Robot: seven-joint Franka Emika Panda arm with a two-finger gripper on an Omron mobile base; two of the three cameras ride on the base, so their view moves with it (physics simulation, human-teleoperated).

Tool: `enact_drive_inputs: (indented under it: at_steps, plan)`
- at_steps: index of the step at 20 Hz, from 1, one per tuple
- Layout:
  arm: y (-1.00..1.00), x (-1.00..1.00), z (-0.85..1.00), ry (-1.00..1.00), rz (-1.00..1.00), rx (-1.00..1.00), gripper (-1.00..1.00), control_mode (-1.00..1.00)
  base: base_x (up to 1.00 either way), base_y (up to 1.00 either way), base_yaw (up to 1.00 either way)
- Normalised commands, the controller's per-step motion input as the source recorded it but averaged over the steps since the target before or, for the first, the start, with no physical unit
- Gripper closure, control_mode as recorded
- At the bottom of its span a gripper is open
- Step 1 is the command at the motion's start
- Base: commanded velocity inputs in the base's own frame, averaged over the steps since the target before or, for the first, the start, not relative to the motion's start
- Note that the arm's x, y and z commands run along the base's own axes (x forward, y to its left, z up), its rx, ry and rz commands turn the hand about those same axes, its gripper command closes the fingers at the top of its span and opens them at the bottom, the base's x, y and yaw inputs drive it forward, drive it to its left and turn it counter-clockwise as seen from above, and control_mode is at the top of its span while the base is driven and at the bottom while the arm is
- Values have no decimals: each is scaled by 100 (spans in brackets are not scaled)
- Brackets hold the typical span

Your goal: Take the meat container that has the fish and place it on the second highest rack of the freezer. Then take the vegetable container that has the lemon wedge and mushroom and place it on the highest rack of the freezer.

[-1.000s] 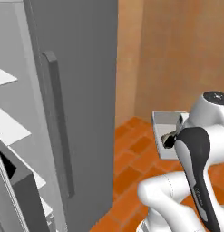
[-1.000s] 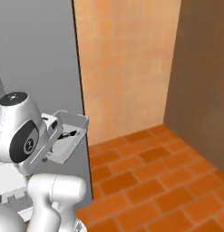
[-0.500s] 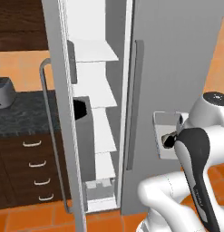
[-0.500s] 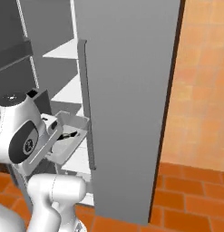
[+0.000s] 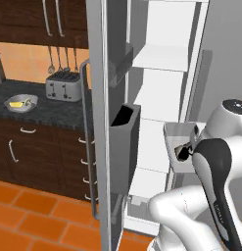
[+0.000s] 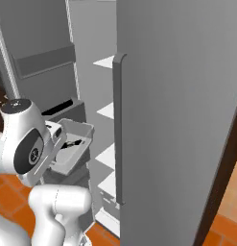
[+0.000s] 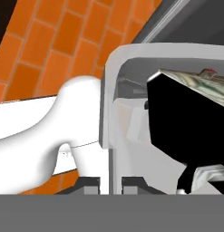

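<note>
I have the gripper [image 7: 110,181] pinched nearly closed on the near wall of the meat container [image 6: 72,144], which it holds up in front of the open freezer [image 5: 161,98], level with the middle racks [image 5: 159,56]. Something dark, probably the fish [image 7: 186,122], lies inside it. A toaster [image 5: 62,87] and bowl [image 5: 19,103] sit on the counter [image 5: 44,110] at far left.

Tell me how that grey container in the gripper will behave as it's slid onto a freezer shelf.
The grey container looks rigid, so it should probably slide without flexing. The gripper pinches one wall only, so it may tilt. The loose fish inside could shift.
</note>
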Motion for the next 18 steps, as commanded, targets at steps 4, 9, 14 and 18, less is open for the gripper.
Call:
enact_drive_inputs:
  at_steps: [4, 9, 14, 18]
  plan:
    - [0, 0, 0, 0, 0, 0, 100, 100, 41, 0, 4]
    - [0, 0, 0, 0, 0, 0, 100, 100, 17, 1, 0]
    - [0, 0, 0, 0, 0, 0, 100, 100, 38, 9, -1]
    - [0, 0, 0, 0, 0, 0, 100, 100, 49, 11, 0]
